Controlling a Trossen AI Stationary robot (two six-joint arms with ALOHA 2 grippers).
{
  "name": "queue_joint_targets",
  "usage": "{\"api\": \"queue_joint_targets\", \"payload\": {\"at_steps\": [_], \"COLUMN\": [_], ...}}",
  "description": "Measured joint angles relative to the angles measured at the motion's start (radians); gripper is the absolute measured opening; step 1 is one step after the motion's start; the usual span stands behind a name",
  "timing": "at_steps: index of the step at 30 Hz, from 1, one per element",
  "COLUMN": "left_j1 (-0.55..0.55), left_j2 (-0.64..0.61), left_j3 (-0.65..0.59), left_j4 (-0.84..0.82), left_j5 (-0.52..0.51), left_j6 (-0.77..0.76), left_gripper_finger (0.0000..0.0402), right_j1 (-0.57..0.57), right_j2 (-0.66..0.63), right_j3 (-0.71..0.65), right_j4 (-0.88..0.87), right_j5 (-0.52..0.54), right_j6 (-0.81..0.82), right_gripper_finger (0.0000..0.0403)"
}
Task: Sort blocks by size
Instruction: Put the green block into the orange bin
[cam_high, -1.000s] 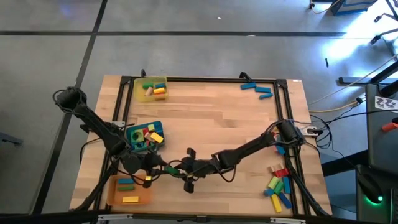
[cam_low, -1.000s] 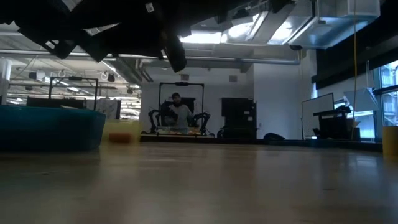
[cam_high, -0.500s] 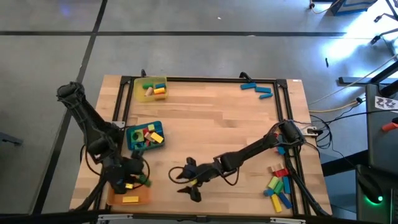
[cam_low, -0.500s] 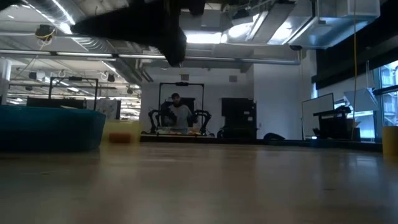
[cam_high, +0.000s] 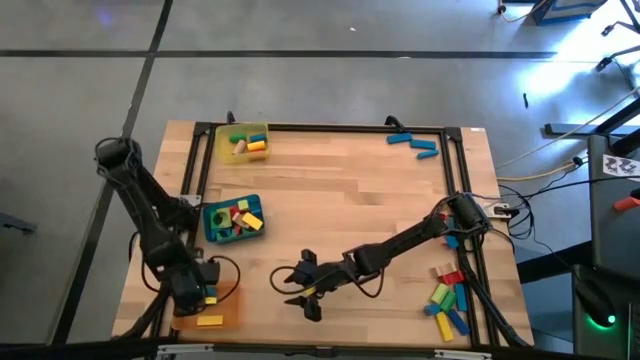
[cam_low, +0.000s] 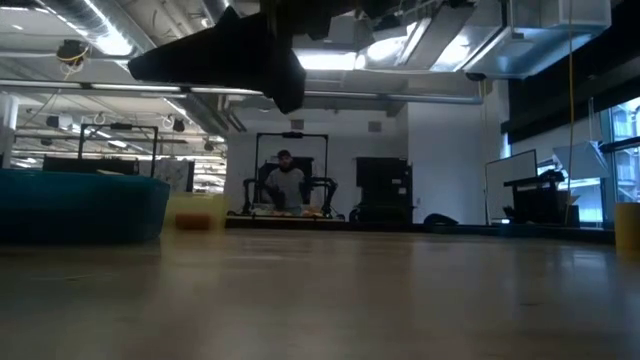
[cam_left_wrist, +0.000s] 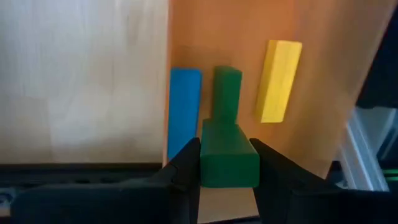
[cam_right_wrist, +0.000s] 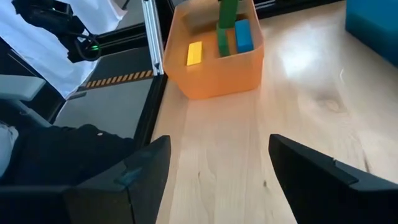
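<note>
A green block is being grasped by the left gripper, now moved over the orange tray at lower left; the right gripper is being held released, where it was clenched before

No text, label, brand or number can be read anywhere in these views. The nearest thing to a sign is a strip of yellow-and-black hazard striping on the floor beside the table in the right wrist view; it seems to be plain stripes and carries no words.
</note>
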Motion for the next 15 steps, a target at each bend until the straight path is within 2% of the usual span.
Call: {"api": "queue_joint_targets", "payload": {"at_steps": [3,7,15], "left_j1": [0.000,0.001,0.052], "left_j2": [0.041,0.077,0.044], "left_j3": [0.000,0.000,0.006], "left_j4": [0.015,0.010,0.031], "left_j5": [0.020,0.032,0.058], "left_j6": [0.000,0.000,0.028], "left_gripper_finger": [0.0094,0.0134,0.0195], "right_j1": [0.000,0.000,0.000], "right_j2": [0.000,0.000,0.000], "right_j3": [0.000,0.000,0.000], "right_j4": [-0.015,-0.019,-0.019], "right_j5": [0.004,0.004,0.004], "right_j6": [0.000,0.000,0.000], "right_gripper_finger": [0.0271,0.0271,0.0271]}}
